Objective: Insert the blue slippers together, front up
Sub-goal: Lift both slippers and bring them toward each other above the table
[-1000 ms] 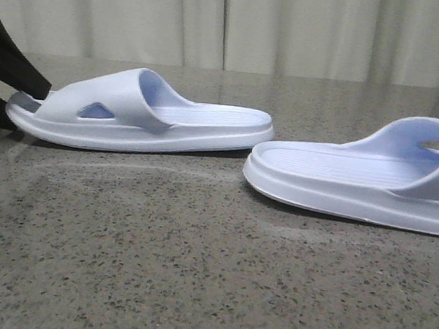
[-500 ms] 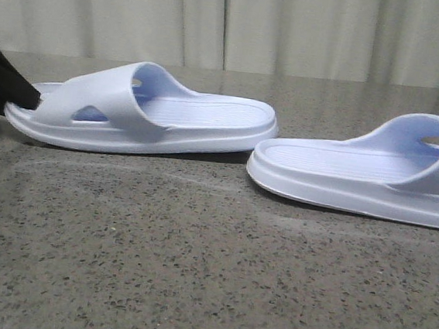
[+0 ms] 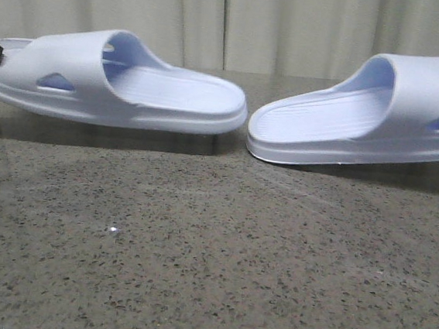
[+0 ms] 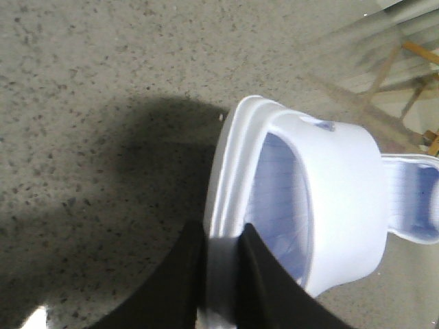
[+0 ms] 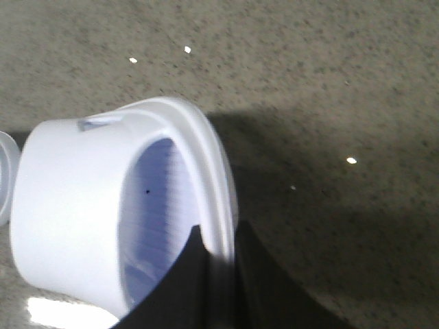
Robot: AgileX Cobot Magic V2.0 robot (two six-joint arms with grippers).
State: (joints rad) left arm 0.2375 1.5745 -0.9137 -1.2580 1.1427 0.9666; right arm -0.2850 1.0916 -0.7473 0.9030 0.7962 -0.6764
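Here, the left gripper (image 4: 221,274) is pinching the left slipper's (image 3: 126,85) toe rim. The right gripper (image 5: 218,271) is pinching the right slipper's (image 3: 364,116) toe rim likewise, heels nearly meeting above the speckled table (image 3: 210,257).

I'm looking over a speckled grey stone table (image 3: 194,271); pale pleated curtains (image 3: 295,28) are hanging behind its far edge, glare spots glinting on it.

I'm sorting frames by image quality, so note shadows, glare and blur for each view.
Front view: both slippers are sharp, the left slipper and the right slipper casting soft shadows on the speckled table. Left wrist view: a broad dark shadow lies beside the slipper and the background furniture is blurred. Right wrist view: the image is soft, with small bright glints and a deep shadow.
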